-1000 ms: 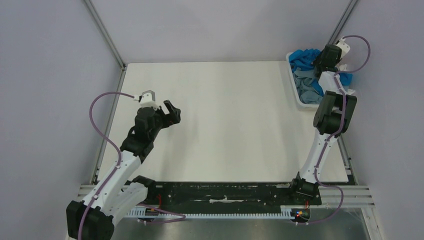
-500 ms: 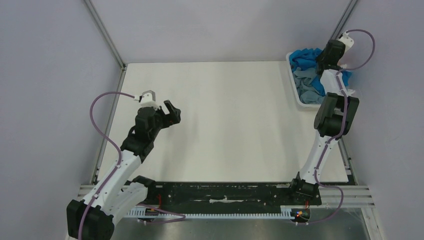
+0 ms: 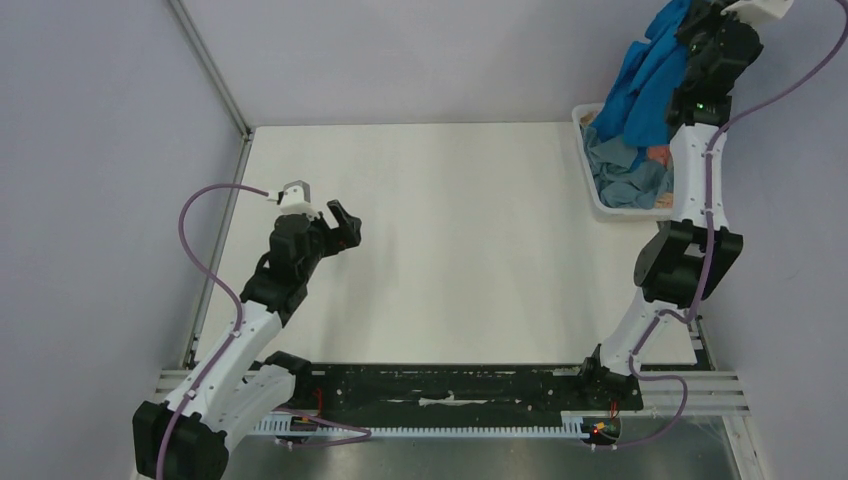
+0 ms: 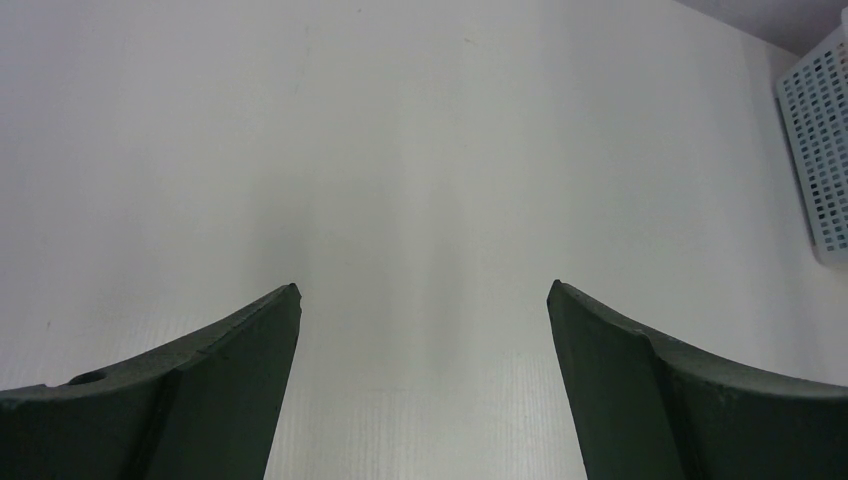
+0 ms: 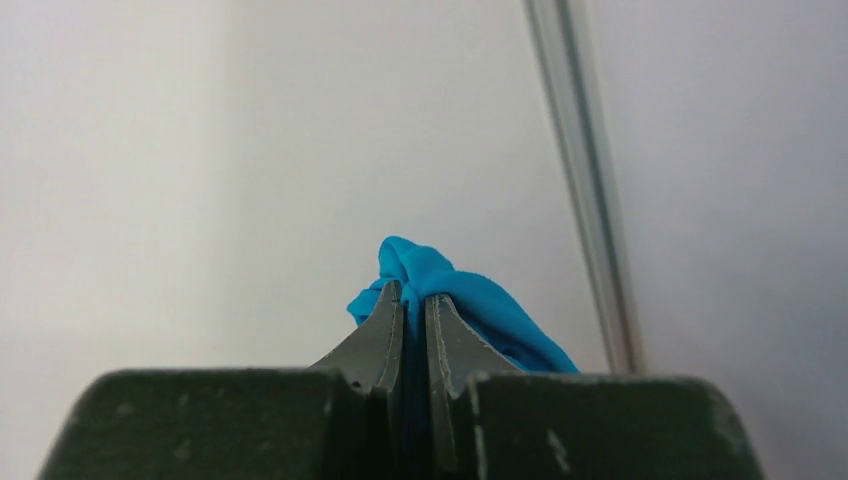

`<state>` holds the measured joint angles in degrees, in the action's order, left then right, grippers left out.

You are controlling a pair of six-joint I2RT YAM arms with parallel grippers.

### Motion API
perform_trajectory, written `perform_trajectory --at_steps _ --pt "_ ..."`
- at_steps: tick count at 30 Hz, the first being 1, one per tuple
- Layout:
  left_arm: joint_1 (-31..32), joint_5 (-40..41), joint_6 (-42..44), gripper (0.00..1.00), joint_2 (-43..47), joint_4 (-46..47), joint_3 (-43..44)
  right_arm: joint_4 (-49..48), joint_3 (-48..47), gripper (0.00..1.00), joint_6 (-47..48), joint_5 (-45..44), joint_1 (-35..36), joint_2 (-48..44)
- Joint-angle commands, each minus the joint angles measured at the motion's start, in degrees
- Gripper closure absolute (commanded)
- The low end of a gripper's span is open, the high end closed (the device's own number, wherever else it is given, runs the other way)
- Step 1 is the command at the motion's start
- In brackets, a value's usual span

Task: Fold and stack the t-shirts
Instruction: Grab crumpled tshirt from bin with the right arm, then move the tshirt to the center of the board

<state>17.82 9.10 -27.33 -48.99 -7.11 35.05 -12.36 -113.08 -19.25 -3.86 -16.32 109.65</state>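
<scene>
White arms (image 3: pixel 235 345), black joints, purple cables (image 3: pixel 232 187).

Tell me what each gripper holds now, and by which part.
The right gripper pinches a bunched fold of the blue t-shirt, which hangs over the basket. The left gripper is open and holds nothing.

Plain bright cerulean t-shirt (image 3: pixel 648 90), dusty grey-blue t-shirt (image 3: pixel 620 178) and salmon-pink t-shirt (image 3: pixel 658 155); the basket (image 4: pixel 815 140) is white with gridded holes, the table (image 3: pixel 450 230) white.
</scene>
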Motion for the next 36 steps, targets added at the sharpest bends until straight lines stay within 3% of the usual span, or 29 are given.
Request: perform_trajectory --at_steps 1,4,9,14,19,23,28,30,31,32,34,35,36 --pt "0.2 0.3 0.1 0.01 1.2 2.6 0.0 -11.0 -9.5 1.0 -3.4 10.0 2.7 -4.8" --pt "0.2 -0.5 0.0 0.01 1.9 2.1 0.3 -12.0 -11.0 1.0 -3.6 16.5 6.6 -7.0" --pt "0.2 -0.8 -0.6 0.01 3.6 1.8 0.0 -14.8 -7.9 1.0 -3.0 19.2 14.6 -13.2" --pt "0.1 -1.5 -2.3 0.01 4.8 -0.5 1.2 -15.6 -6.3 1.0 -7.7 27.1 23.9 -16.5" --pt "0.2 -0.9 -6.2 0.01 8.1 -6.1 3.3 -15.6 5.6 1.0 -7.7 26.2 30.6 -24.0" --pt "0.2 1.5 -10.5 0.01 12.7 -11.3 2.7 -13.2 24.6 0.96 -4.4 24.6 32.7 -34.0" --pt "0.2 8.9 -17.2 0.01 16.1 -22.6 1.7 -7.9 62.2 0.79 -0.1 6.8 32.7 -48.4" --pt "0.2 10.1 -19.5 0.01 16.2 -26.6 1.2 -3.8 74.7 0.71 -0.2 -1.2 32.6 -50.2" --pt "0.2 10.0 -20.2 0.01 15.8 -28.2 1.1 -2.1 78.7 0.62 0.2 -5.0 32.4 -50.2" --pt "0.2 9.2 -20.5 0.02 15.2 -29.0 1.0 0.0 82.0 0.47 0.5 -8.5 32.3 -49.9" --pt "0.2 4.6 -19.8 0.02 13.4 -28.9 0.9 6.0 83.4 0.24 1.4 -14.0 32.2 -49.5" --pt "0.2 1.5 -19.6 0.02 11.8 -28.2 0.7 9.7 82.5 0.05 1.8 -16.4 32.3 -49.6" --pt "0.3 -1.4 -19.0 0.04 10.3 -27.0 0.1 11.7 81.8 0.02 2.6 -17.7 32.3 -50.2"
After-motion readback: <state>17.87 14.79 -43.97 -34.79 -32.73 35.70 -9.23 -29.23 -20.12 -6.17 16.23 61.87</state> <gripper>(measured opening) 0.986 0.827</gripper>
